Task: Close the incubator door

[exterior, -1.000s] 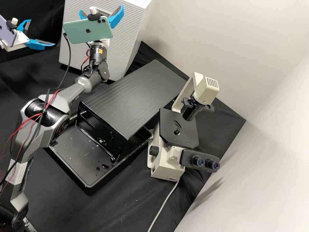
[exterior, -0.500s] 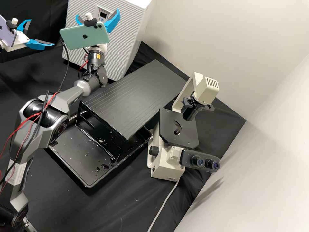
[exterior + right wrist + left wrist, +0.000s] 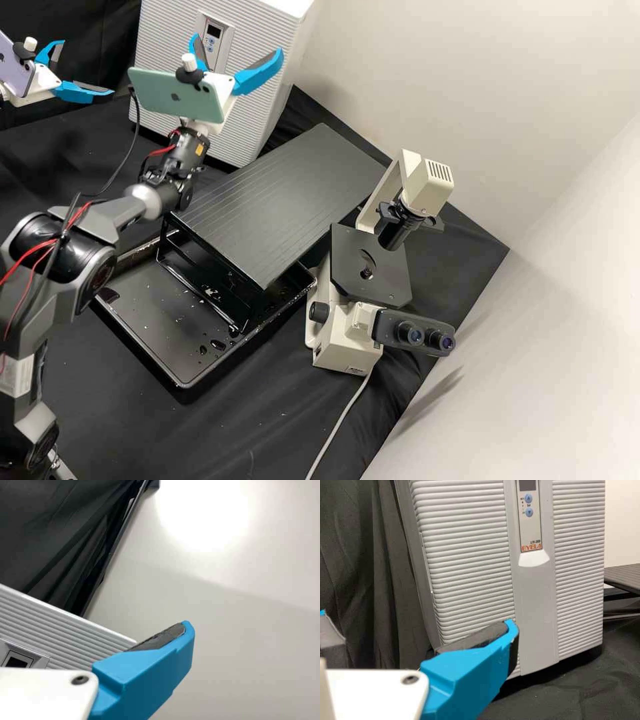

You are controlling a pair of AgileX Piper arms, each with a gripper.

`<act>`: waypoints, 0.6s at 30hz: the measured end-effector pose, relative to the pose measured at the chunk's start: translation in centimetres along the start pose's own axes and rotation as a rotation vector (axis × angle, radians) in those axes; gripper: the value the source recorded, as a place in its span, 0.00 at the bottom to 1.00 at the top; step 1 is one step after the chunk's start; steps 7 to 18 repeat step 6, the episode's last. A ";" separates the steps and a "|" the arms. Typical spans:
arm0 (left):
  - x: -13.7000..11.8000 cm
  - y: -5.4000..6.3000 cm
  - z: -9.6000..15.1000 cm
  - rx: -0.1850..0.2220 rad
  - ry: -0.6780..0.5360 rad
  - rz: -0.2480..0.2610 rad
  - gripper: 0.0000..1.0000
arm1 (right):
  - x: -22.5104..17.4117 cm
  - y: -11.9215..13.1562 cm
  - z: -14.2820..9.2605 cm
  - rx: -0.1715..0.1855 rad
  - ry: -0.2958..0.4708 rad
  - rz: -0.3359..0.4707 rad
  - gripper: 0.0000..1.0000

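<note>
The white incubator [image 3: 267, 73] stands at the back left in the high view, its ribbed door [image 3: 167, 53] flush against the body with no gap to be seen. My right gripper [image 3: 239, 45] is open in front of the door, just right of the control panel, holding nothing. At the far left, my left gripper [image 3: 87, 67] stands open and away from the incubator. The left wrist view has the door [image 3: 470, 570] beyond the left gripper [image 3: 417, 620]. In the right wrist view, part of the ribbed front [image 3: 65, 630] lies behind the right gripper [image 3: 95, 625].
A black shelf [image 3: 280, 207] stands over a black tray [image 3: 160, 313] before the incubator. To its right is a microscope [image 3: 370, 267]. A pale wall [image 3: 427, 73] rises behind, and the right arm reaches in along the left side.
The door has swung slightly rightward against the body. My right gripper has backed off, moving right and down and uncovering the control panel. The left gripper has kept still.
</note>
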 end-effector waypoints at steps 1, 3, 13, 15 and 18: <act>0.0 0.0 0.0 0.000 0.000 0.000 1.00 | -0.7 0.4 0.0 0.015 0.008 0.018 1.00; 0.0 0.0 0.0 0.000 0.000 0.000 1.00 | -2.2 0.9 0.3 0.036 0.008 0.034 1.00; 0.0 0.0 0.0 0.000 0.000 0.000 1.00 | -3.9 1.6 0.6 0.061 0.010 0.058 1.00; 0.0 0.0 0.0 0.000 0.000 0.000 1.00 | -3.9 1.6 0.6 0.061 0.010 0.058 1.00; 0.0 0.0 0.0 0.000 0.000 0.000 1.00 | -3.9 1.6 0.6 0.061 0.010 0.058 1.00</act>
